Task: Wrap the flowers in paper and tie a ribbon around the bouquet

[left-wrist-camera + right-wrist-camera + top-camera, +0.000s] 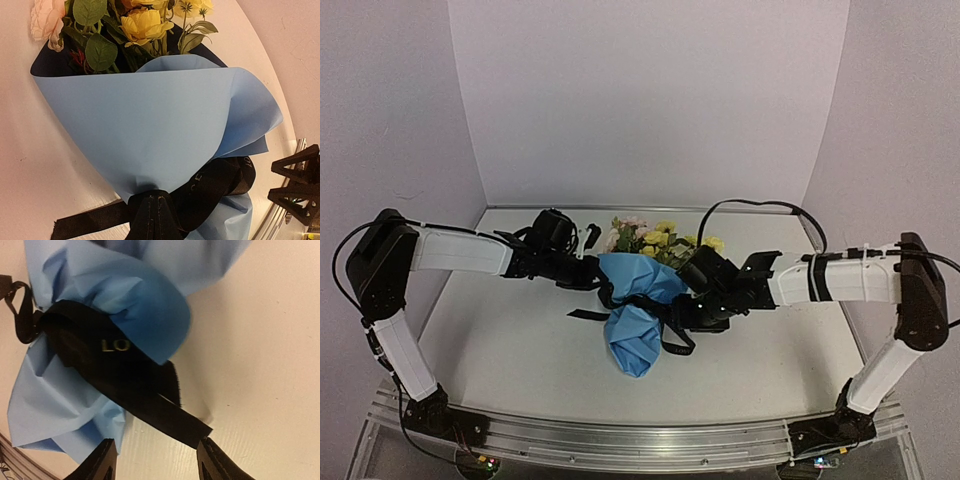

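Pinches black lettered ribbon in left pincer at neck of light blue paper cone, likely cinching it. Spreads right pincer beside the cone, facing ribbon's tail.

Bright, even light — ribbon blurred in the right wrist view
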`<action>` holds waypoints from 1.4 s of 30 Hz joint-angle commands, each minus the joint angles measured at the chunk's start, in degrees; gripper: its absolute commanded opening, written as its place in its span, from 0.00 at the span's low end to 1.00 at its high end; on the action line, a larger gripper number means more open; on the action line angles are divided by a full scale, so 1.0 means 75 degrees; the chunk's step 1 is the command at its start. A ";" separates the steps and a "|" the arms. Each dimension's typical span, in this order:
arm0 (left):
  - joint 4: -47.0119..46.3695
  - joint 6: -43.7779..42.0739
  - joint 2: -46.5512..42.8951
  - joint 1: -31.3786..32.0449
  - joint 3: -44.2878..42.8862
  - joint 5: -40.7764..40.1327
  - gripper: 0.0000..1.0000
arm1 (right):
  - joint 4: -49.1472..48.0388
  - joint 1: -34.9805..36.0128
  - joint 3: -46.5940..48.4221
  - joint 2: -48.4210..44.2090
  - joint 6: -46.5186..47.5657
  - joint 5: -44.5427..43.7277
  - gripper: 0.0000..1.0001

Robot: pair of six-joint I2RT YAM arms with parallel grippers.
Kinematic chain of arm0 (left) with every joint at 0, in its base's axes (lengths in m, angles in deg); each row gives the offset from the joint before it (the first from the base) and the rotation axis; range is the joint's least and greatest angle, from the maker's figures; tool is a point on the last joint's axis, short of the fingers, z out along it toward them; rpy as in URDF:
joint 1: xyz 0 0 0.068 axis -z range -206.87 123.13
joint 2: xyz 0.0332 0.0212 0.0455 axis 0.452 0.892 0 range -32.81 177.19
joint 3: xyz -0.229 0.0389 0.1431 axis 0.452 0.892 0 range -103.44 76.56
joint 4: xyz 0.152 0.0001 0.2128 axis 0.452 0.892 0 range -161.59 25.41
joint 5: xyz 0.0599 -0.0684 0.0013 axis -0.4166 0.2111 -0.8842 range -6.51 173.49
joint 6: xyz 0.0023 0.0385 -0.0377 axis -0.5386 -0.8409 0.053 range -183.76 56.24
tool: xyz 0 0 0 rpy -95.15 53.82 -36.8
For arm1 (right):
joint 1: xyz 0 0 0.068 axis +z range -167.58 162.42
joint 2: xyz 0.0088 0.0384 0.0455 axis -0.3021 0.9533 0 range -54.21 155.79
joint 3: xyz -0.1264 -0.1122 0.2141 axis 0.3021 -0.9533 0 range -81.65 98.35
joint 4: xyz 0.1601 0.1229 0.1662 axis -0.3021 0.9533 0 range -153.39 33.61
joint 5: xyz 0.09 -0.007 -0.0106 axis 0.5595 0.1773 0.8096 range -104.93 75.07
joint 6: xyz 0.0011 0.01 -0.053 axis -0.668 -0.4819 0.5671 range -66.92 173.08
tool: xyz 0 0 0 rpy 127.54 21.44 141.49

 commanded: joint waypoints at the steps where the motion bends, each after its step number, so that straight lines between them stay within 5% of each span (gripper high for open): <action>1: -0.0044 -0.0135 -0.0008 -0.0001 -0.0270 0.0048 0.00 | -0.1125 -0.0801 -0.0985 -0.0704 -0.0808 0.0216 0.54; 13: -0.0084 -0.0067 -0.0044 -0.0001 -0.0208 0.0041 0.00 | -0.6460 -0.2043 -0.2592 0.0764 -0.3481 0.3510 0.51; 24: 0.0028 -0.0065 -0.0011 -0.0001 -0.0279 0.0025 0.00 | -1.0205 -0.2197 -0.3526 0.2095 -0.5659 0.4321 0.44; 31: 0.0053 -0.0065 -0.0020 -0.0001 -0.0280 0.0018 0.00 | -1.0758 -0.2209 -0.4037 0.1914 -0.5983 0.4145 0.39; 40: 0.0043 -0.0063 -0.0051 -0.0001 -0.0248 0.0031 0.00 | -1.0873 -0.2214 -0.4030 0.1836 -0.6127 0.4122 0.02; 42: 0.0035 -0.0054 -0.0062 -0.0001 -0.0224 0.0025 0.00 | -1.0881 -0.2224 -0.4085 0.1776 -0.6135 0.4077 0.00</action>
